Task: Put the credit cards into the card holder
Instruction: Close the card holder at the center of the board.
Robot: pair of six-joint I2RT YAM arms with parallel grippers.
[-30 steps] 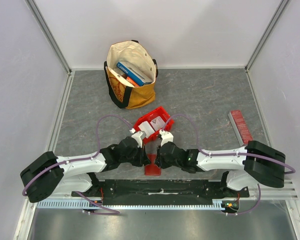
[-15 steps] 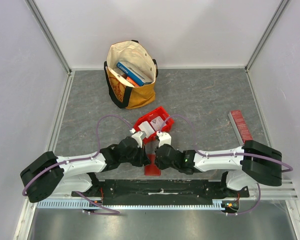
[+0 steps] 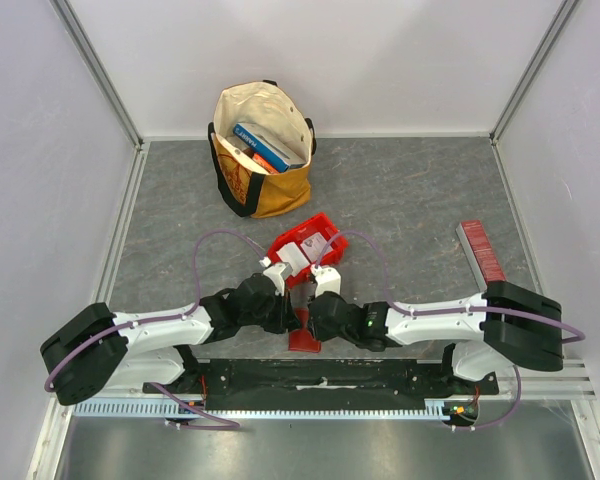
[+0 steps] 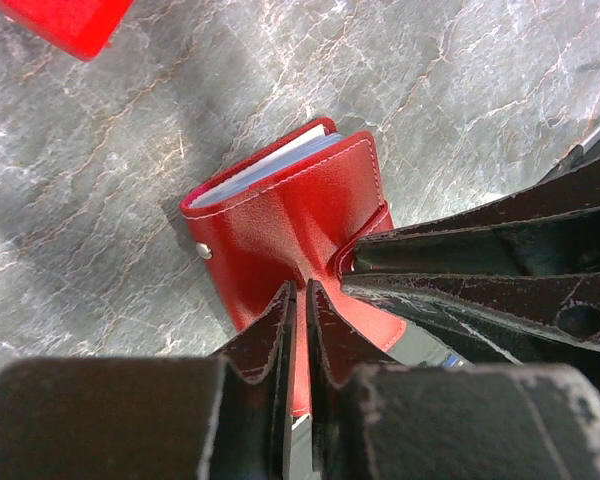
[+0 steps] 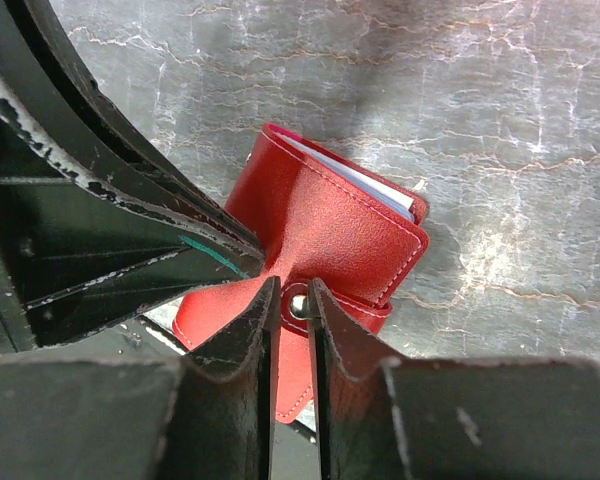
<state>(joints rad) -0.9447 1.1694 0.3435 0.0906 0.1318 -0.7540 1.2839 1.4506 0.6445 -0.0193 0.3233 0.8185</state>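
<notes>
- The left hand point(image 4: 298, 295) is almost fully closed, with only a sliver between the fingers. It pinches a raised ridge in the cover of the wallet point(image 4: 280, 210).
- The right hand point(image 5: 292, 295) is closed just as narrowly from the wallet's other side, gripping at the snap tab point(image 5: 360, 310).
- The wallet lies folded on the desk point(image 4: 460, 80), between the two hands. Pale edges show inside its open side; I cannot tell whether these are cards or empty slots.
- Loose cards point(image 3: 316, 244) sit in the red bin point(image 3: 320, 220), just beyond the wallet.
- The step in hand looks like opening the wallet, with no card fetched yet.
- The next move probably calls for one hand to hold the cover down while the other frees the tab and spreads the fold, without dragging the wallet off the desk edge.
</notes>
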